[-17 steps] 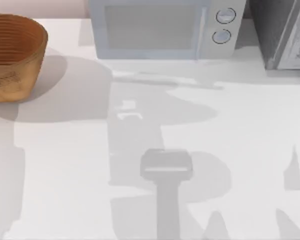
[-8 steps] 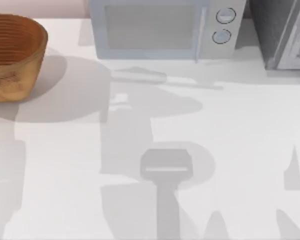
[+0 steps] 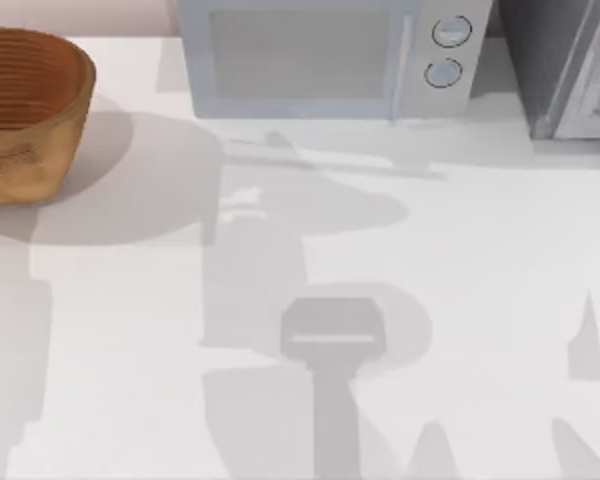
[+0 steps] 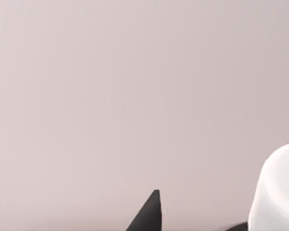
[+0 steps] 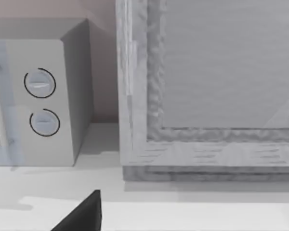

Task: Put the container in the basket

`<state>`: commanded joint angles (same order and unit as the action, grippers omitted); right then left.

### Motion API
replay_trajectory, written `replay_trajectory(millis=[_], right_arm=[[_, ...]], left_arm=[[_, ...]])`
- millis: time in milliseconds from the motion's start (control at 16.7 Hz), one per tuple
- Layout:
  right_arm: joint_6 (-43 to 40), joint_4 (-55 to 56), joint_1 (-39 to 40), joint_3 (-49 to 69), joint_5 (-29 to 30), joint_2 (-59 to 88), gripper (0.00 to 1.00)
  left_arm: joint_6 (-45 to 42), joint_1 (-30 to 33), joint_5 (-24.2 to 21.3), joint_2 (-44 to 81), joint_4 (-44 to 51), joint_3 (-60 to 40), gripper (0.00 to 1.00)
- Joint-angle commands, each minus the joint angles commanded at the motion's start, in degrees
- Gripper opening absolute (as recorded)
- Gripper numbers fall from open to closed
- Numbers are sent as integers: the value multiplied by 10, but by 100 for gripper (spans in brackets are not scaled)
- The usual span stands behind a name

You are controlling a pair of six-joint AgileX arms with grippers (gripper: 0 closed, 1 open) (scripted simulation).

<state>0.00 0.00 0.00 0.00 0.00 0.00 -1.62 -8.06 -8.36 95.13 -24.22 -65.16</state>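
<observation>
The orange-brown woven basket [image 3: 35, 130] stands at the table's far left, partly cut off by the top view's edge. In the left wrist view the container's white cap [image 4: 279, 192] bulges in close to the camera against a plain pinkish wall, and the rest of the bottle is hidden. My left gripper [image 4: 207, 226] is shut on the container, with one dark fingertip [image 4: 151, 214] showing beside the cap. A dark part of my right gripper [image 5: 84, 216] shows low in the right wrist view, above the white table near the microwave.
A white microwave [image 3: 325, 60] with two round dials stands at the back middle of the table. A grey framed appliance [image 3: 570, 70] stands at the back right. Arm shadows lie across the middle of the table [image 3: 310, 330].
The arm shadows on the table have shifted a little to the left, and the shadow by the microwave's foot has changed shape. The basket has not moved.
</observation>
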Motion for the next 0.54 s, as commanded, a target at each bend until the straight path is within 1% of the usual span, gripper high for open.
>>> replay_trajectory(millis=[180, 240, 540], right_arm=[[0, 0, 0, 0, 0, 0, 100], [0, 0, 0, 0, 0, 0, 100], [0, 0, 0, 0, 0, 0, 100]], left_arm=[[0, 0, 0, 0, 0, 0, 98], [0, 0, 0, 0, 0, 0, 100], [0, 0, 0, 0, 0, 0, 100]])
